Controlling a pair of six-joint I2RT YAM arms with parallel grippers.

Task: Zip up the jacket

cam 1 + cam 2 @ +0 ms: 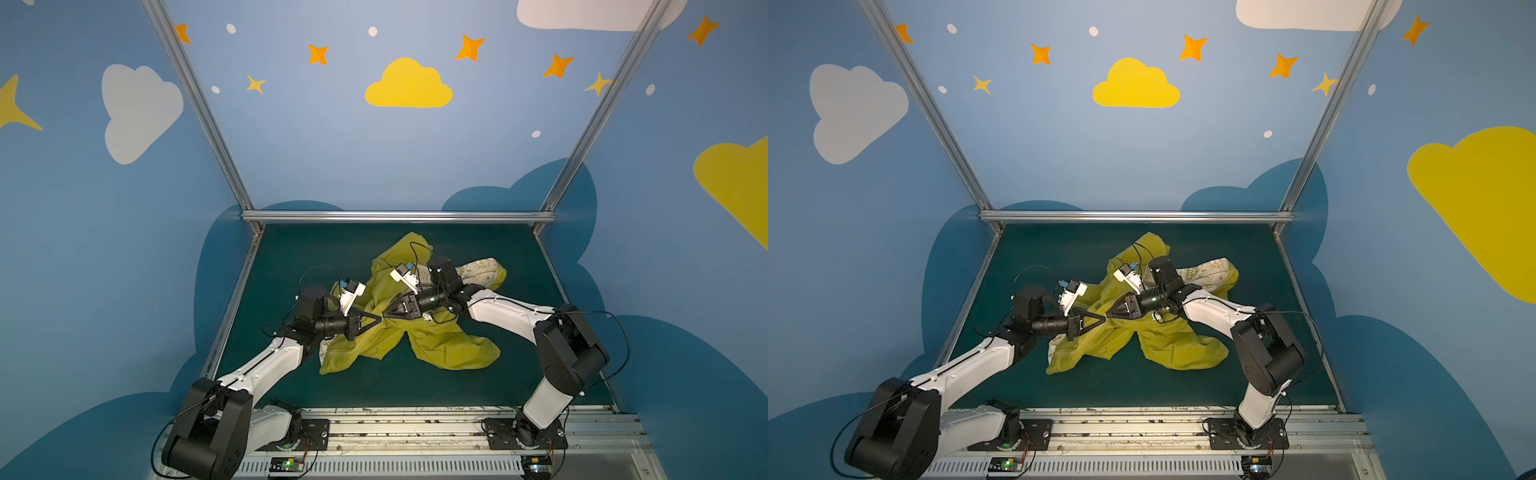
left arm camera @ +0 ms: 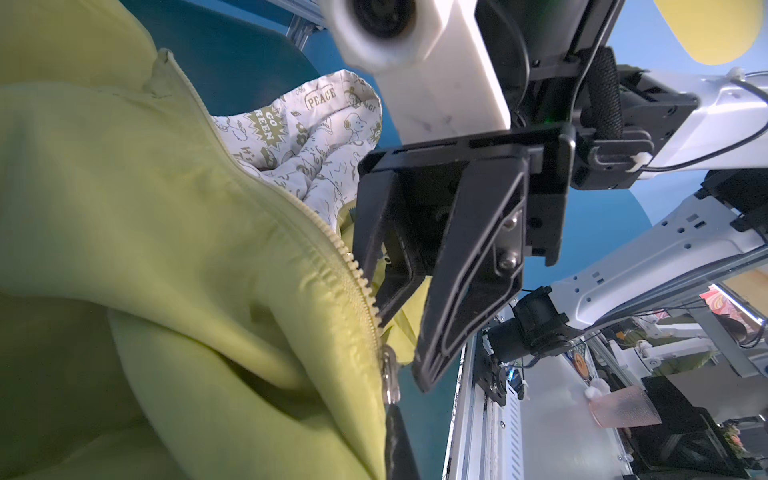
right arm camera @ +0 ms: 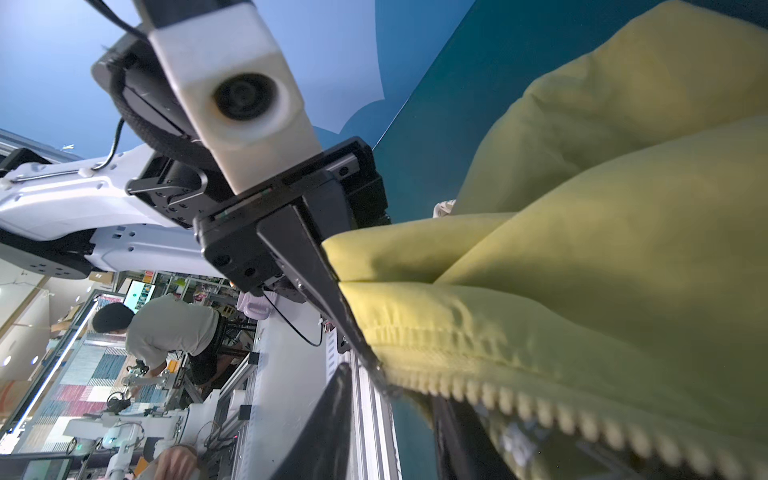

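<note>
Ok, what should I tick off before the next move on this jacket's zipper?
1. Grip of the left hand on the zipper edge of the jacket: ok, shut on the fabric.
2. Exposed zipper teeth beside the right hand: ok.
3. Grip of the right hand on the zipper: not ok, its jaws stand apart.
4. Sight of the clear pull tab: ok, at the end of the teeth.
5. Both zipper halves mated at the bottom: cannot tell.
6. Jacket flat on the table: not ok, crumpled, with the lining showing.
</note>
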